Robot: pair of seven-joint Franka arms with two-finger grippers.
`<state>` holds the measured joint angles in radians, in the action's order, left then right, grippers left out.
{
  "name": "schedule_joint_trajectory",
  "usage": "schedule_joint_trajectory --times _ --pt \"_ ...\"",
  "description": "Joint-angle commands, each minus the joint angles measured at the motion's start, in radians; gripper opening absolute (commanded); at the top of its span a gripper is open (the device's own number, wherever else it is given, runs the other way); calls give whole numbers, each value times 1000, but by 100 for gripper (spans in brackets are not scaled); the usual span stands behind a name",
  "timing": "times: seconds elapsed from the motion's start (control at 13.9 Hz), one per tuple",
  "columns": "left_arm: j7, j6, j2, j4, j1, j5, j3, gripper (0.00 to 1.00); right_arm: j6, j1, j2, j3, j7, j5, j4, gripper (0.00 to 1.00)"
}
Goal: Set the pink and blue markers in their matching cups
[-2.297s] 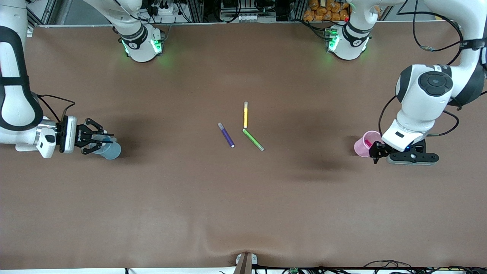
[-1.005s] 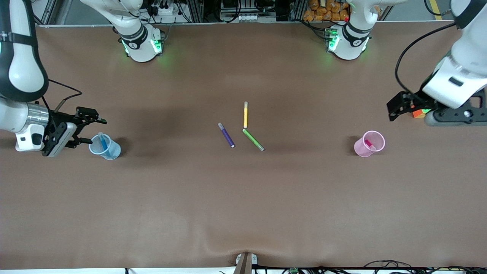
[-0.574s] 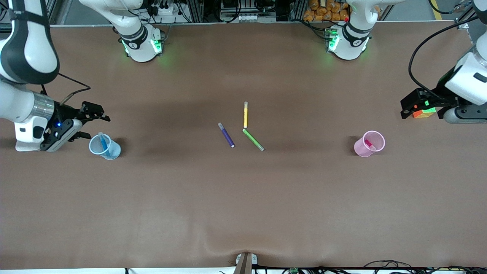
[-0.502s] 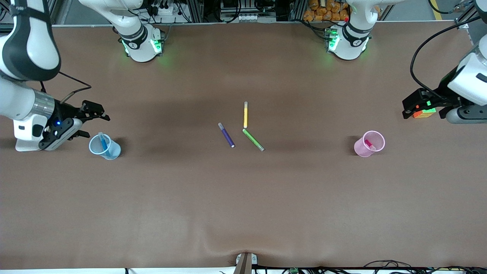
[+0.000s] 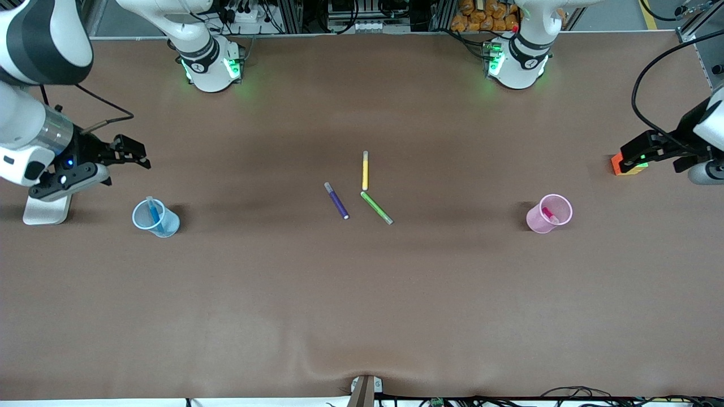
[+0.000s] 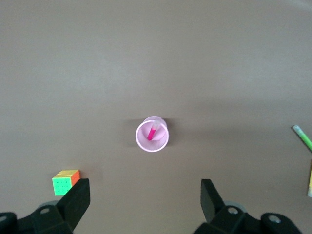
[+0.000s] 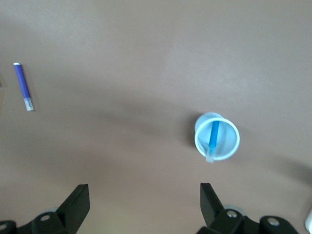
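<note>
Markers: two task pens; the pink marker (image 5: 547, 213) stands in the pink cup (image 5: 542, 221), the blue marker (image 5: 153, 212) leans in the blue cup (image 5: 161, 225) with its pale end above the rim.
Cups: two translucent plastic tumblers, round and upright; the pink one toward the left arm's end of the table, the blue one toward the right arm's end.
Left gripper (image 5: 650, 152): fingers spread wide, holding nothing, up over the table near a cube; the pink cup shows well below it in the left wrist view.
Right gripper (image 5: 121, 158): fingers spread wide, empty, raised over the table beside the blue cup, touching nothing.
Other pens: three slim sticks flat at mid-table: purple pen (image 5: 336, 200), yellow pen (image 5: 365, 170), green pen (image 5: 376, 207); the green and yellow ends lie close together.
Cube (image 5: 622, 167): one small puzzle cube, orange and green faces showing.
Table (image 5: 362, 316): brown matte cloth, slightly rippled at the camera's edge.
</note>
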<state>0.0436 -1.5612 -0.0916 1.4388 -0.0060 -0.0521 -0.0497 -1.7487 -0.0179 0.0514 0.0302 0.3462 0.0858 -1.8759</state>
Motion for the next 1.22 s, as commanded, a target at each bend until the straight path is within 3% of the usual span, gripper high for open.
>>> schedule_joint_trajectory --times 0.0,0.14,0.36,0.65,1.15 --pt "-42 61 44 27 -40 18 71 100 58 15 47 -4 -88 -43 12 100" --pt "-42 35 120 135 -49 18 103 100 139 10 44 -6 -139 -44 91 100" --pt "-69 32 127 135 -72 15 152 100 224 6 41 -10 -222 -43 174 100" --pt "-100 50 145 127 -80 15 143 100 307 -17 33 -13 -230 -44 290 100" --pt "-44 56 148 130 -80 17 106 100 364 -48 41 -12 -230 -44 297 100"
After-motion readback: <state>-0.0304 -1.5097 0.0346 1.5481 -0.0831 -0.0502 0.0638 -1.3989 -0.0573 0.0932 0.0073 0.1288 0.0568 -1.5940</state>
